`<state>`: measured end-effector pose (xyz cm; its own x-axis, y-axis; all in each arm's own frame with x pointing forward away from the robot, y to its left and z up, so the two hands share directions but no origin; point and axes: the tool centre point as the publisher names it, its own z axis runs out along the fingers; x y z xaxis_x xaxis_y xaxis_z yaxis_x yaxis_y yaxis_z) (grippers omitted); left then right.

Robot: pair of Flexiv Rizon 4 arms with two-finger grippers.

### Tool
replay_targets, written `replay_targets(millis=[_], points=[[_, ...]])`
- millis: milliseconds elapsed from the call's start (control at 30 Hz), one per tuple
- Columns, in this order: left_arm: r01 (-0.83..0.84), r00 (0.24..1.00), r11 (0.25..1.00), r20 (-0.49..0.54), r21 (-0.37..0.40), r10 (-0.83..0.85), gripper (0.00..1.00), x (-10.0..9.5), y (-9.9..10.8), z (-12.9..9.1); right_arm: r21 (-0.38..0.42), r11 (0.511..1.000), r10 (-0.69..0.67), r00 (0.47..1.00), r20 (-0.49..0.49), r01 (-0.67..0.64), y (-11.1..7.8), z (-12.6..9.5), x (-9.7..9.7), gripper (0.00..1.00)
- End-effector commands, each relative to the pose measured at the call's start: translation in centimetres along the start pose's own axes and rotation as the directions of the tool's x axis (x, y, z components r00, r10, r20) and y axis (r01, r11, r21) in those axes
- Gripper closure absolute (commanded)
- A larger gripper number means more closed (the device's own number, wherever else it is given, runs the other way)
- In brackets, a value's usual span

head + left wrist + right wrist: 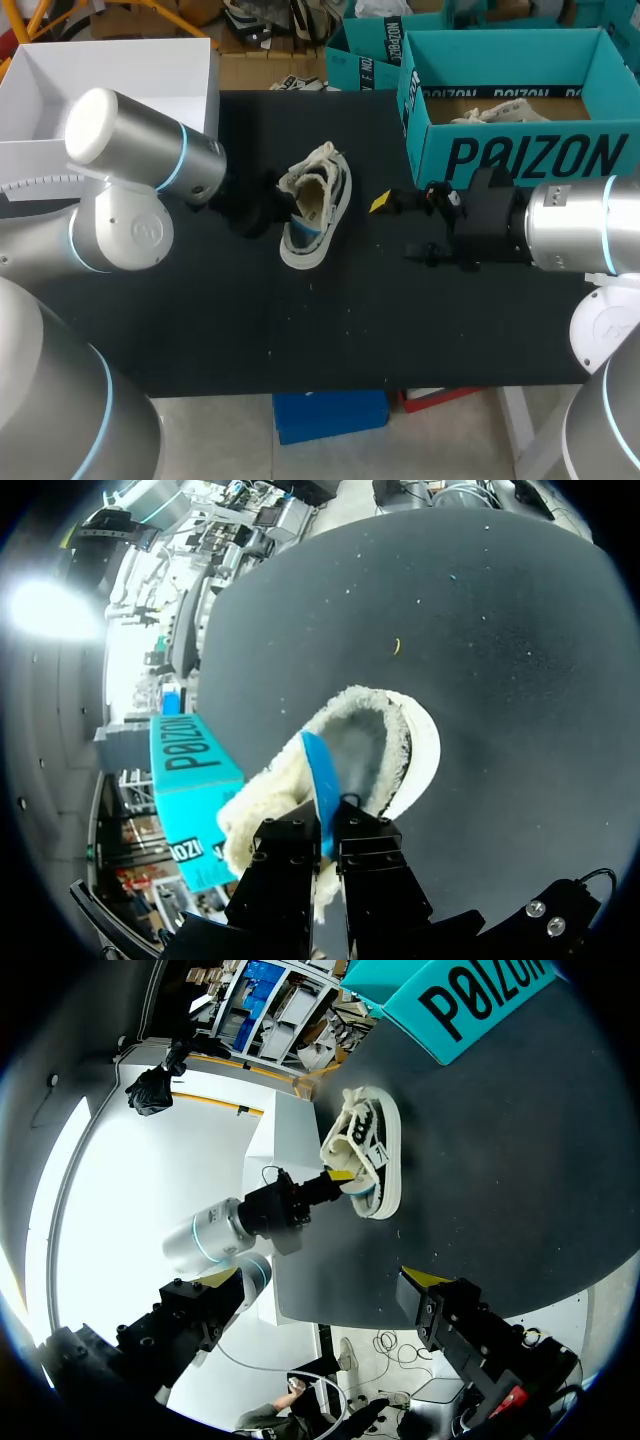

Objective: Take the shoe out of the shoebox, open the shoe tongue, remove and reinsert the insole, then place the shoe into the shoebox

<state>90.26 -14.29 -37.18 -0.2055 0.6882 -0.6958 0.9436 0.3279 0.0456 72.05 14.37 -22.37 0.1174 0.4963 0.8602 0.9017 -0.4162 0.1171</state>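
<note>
Shoe (315, 205) lies mid-table, left of the teal box (520, 155), with the blue insole (322, 770) raised on edge in its fleecy mouth. My left gripper (328, 825) is clamped on that insole. My right gripper (398, 228) hangs spread wide just right of the shoe, not touching it. Nothing pins the shoe, so I judge a pull could drag it along. The thin edge might also slip my pinch, or buckle when pushed in.

Gap btwn shoe (315, 205) & right gripper (398, 228) open; shoebox (520, 150) blocks back-right, left gripper (326, 825) shoe's left side.
</note>
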Motion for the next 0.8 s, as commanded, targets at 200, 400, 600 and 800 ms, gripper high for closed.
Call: replay_targets(millis=[200,400,600,800], points=[[-0.023,0.999,1.000,-0.031,0.019,0.024,1.00,-0.1,-0.6,1.3,0.001,1.000,0.000,1.000,0.001,0.000,0.0,0.0,0.0,0.00],[-0.037,0.995,0.996,-0.088,0.078,0.044,1.00,0.9,-1.9,1.9,0.001,1.000,0.000,1.000,0.001,0.000,0.0,0.0,0.0,0.00],[-0.054,0.985,0.991,-0.159,0.121,0.073,1.00,1.5,-2.3,2.6,0.001,1.000,0.000,1.000,0.001,0.000,0.0,0.0,0.0,0.00],[-0.068,0.980,0.985,-0.173,0.156,0.095,0.88,0.8,-1.8,1.7,0.001,1.000,0.000,1.000,0.001,0.000,0.0,0.0,0.0,0.00]])
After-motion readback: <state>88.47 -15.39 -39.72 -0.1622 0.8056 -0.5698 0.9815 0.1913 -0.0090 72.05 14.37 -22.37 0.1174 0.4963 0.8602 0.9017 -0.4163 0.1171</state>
